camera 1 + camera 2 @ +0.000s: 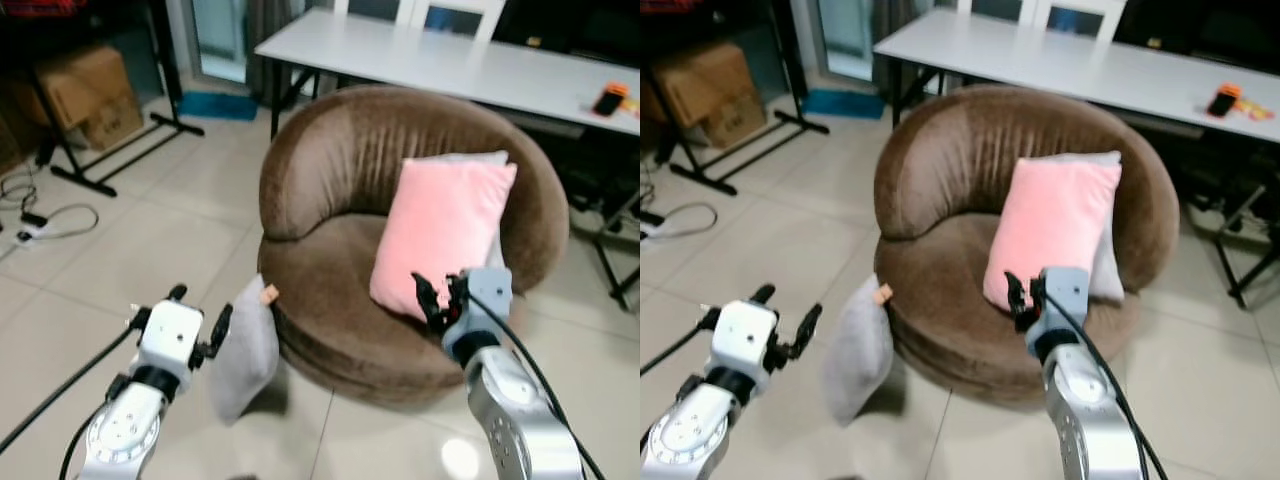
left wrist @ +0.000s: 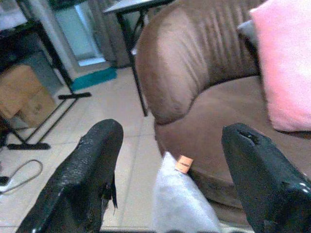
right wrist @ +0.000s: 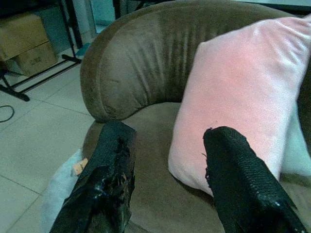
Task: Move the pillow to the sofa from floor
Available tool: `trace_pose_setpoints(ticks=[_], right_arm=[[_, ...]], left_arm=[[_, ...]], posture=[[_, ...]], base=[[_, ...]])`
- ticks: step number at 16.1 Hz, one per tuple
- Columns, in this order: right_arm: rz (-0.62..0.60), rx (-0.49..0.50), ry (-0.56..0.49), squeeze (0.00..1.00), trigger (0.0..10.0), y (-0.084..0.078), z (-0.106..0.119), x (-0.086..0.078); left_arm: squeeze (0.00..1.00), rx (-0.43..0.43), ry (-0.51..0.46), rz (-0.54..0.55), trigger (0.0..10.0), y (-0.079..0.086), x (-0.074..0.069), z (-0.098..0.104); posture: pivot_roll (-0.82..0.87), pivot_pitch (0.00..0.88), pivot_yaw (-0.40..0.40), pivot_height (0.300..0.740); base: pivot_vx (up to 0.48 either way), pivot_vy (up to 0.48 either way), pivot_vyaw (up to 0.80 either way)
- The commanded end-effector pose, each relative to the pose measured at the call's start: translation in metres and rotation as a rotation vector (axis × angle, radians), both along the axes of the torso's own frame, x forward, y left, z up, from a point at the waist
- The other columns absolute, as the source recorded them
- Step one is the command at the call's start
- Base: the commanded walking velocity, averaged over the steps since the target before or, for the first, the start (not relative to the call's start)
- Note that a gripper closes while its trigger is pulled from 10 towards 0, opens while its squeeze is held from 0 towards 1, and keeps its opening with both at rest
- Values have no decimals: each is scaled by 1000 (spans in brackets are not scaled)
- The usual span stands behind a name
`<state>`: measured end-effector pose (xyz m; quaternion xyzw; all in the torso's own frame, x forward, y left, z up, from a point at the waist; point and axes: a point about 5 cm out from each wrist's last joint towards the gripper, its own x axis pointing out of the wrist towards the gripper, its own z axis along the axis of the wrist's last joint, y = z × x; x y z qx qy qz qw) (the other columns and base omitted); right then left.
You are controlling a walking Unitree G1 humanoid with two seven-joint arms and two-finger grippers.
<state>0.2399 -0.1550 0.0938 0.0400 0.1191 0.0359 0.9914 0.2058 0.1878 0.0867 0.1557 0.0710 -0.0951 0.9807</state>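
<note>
Left wrist view: grey pillow point(image 2: 182, 204) on floor against brown sofa point(image 2: 194, 92), between spread left gripper point(image 2: 167, 174) fingers, untouched; right gripper point(image 3: 167, 179) also spread.

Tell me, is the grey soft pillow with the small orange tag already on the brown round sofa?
Not yet. The grey soft pillow stands upright on the tiled floor, leaning against the brown round sofa's front edge.

Three pillows: one pink pillow point(image 1: 440, 235) and one grey pillow behind it point(image 1: 478, 158) on the single brown sofa point(image 1: 330, 170), plus one grey pillow on the floor point(image 1: 243, 350). One white table point(image 1: 450, 60). Two cardboard boxes point(image 1: 85, 90). Two grippers, left point(image 1: 178, 320) and right point(image 1: 438, 292), each with two black fingers.
</note>
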Motion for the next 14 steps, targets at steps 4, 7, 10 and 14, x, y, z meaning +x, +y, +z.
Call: trace_pose_setpoints(ticks=[4, 7, 10, 14], right_arm=[[-7, -1, 14, 0, 10000, -2, -1, 1], [2, -2, 12, 0, 10000, -1, -1, 2], [63, -30, -5, 0, 10000, 4, 1, 3], [70, -32, -2, 0, 10000, 6, 1, 3]], left_arm=[[0, 10, -2, 4, 10000, 2, 0, 1], [0, 0, -7, 11, 10000, 2, 0, 2], [0, -17, -29, 18, 10000, 2, 2, 6], [0, 11, -38, 21, 10000, 5, 4, 7]], posture=[[46, 0, -61, 740], [48, 0, -62, 740], [50, 0, -63, 740], [54, 0, -61, 740]], base=[[0, 406, 0], [0, 396, 0], [0, 0, 0], [0, 0, 800]])
